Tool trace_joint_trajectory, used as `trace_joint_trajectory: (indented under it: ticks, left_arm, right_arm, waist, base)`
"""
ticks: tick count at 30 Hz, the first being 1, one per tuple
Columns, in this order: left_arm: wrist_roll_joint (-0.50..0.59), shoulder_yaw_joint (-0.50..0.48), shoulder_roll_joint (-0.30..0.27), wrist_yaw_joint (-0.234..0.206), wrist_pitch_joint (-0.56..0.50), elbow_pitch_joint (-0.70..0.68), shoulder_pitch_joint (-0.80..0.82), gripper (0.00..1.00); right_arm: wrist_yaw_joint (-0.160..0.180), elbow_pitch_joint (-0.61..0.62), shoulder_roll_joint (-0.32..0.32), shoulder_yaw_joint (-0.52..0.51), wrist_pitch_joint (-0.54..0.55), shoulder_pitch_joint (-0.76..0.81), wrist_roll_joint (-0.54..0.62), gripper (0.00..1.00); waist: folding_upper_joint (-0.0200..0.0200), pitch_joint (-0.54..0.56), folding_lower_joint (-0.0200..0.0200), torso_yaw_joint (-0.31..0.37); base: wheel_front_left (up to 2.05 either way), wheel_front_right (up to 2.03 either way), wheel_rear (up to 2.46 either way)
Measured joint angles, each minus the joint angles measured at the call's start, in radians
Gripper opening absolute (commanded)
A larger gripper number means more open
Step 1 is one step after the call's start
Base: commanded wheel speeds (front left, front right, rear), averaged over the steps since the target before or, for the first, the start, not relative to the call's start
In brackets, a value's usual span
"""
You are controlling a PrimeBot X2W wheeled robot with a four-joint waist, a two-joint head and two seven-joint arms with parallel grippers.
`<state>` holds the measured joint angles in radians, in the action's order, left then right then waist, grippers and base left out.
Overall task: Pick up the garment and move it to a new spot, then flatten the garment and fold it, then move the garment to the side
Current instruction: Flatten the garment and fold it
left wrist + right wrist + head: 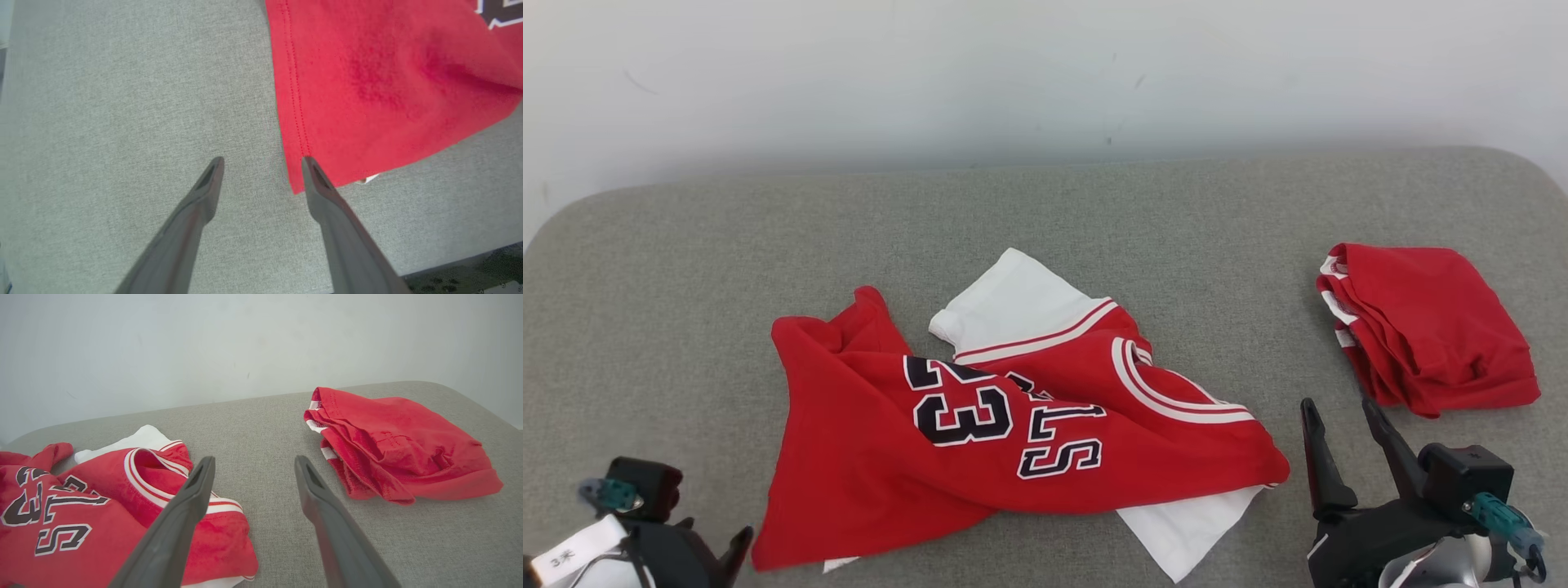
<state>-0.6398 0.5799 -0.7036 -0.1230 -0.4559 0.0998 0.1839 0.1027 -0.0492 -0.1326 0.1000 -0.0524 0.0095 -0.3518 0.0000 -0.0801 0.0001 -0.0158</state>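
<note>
1. Garment location: the crumpled red and white basketball jersey (980, 441) lies at the front centre of the grey woven fabric surface (1094, 212), between the two grippers.
2. Left gripper (261, 163) relation: in the left wrist view, the stitched red hem corner of the jersey lies just beside one finger (322, 192). The fingertip overlaps the hem edge. Contact cannot be confirmed. The other finger is over bare grey fabric.
3. Left gripper state: jaws spread wide, nothing between them.
4. Right gripper (1339, 404) relation: it is near the jersey's lower right edge, apart from the cloth. A folded red garment with white trim (1429, 327) lies just beyond it on the right.
5. Right gripper state: jaws spread wide, holding nothing. In the right wrist view the right gripper (254, 461) points over bare surface between the two garments.
6. Arm pose: both grippers sit low at the near edge of the surface; the right fingers point away from the robot.
7. Writing: the jersey bears the number "23" and the letters "LS" in dark characters with white outlines; further letters are folded under. A white label (572, 555) on the left arm shows "3" and a mark too small to read.
</note>
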Motion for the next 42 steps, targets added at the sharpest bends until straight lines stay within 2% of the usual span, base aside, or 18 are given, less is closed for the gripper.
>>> trace_joint_trajectory:
  ticks: [6, 11, 12, 15, 22, 27, 32, 42]
  left_arm:
    - [0.051, -0.132, 0.074, 0.000, 0.088, 0.017, -0.059, 1.00]
    - [0.109, -0.282, 0.215, 0.000, 0.238, -0.027, -0.093, 1.00]
    - [0.109, -0.282, 0.215, 0.000, 0.238, -0.027, -0.093, 1.00]
    - [0.121, -0.353, 0.330, -0.001, 0.336, -0.065, -0.115, 1.00]
    - [0.217, -0.435, 0.468, -0.001, 0.502, -0.125, -0.196, 1.00]
    - [0.258, -0.449, 0.506, -0.001, 0.547, -0.128, -0.259, 1.00]
    - [0.266, -0.393, 0.498, -0.001, 0.549, -0.130, -0.271, 1.00]
    - [0.300, -0.400, 0.495, -0.001, 0.555, -0.132, -0.284, 1.00]
  right_arm:
    - [0.000, -0.010, 0.001, 0.005, 0.000, 0.000, 0.000, 1.00]
    - [0.000, -0.012, 0.002, -0.012, -0.011, 0.002, -0.007, 1.00]
    - [0.000, -0.012, 0.002, -0.012, -0.011, 0.002, -0.007, 1.00]
    - [0.000, -0.016, 0.004, -0.025, -0.020, 0.002, -0.022, 1.00]
    - [0.000, -0.020, 0.009, -0.030, -0.037, -0.001, -0.034, 1.00]
    - [0.000, -0.028, 0.017, -0.036, -0.045, -0.021, -0.052, 1.00]
    - [-0.015, -0.033, 0.016, -0.032, -0.045, -0.020, -0.059, 1.00]
    - [-0.023, -0.044, 0.018, -0.018, -0.045, -0.020, -0.060, 1.00]
  waist:
    - [0.0000, 0.024, 0.0000, 0.003]
    - [0.0000, 0.052, -0.0001, 0.004]
    - [0.0000, 0.052, -0.0001, 0.004]
    - [0.0000, 0.070, -0.0001, 0.002]
    - [0.0000, 0.108, -0.0001, -0.008]
    - [0.0000, 0.126, -0.0001, -0.003]
    - [0.0000, 0.134, -0.0001, 0.007]
    - [0.0000, 0.131, -0.0001, 0.017]
  base:
    - [0.00, 0.00, 0.00]
    - [0.00, 0.00, 0.00]
    - [0.00, 0.00, 0.00]
    - [0.00, 0.00, 0.00]
    - [0.00, 0.00, 0.00]
    - [0.00, 0.00, 0.00]
    - [0.00, 0.00, 0.00]
    - [0.00, 0.00, 0.00]
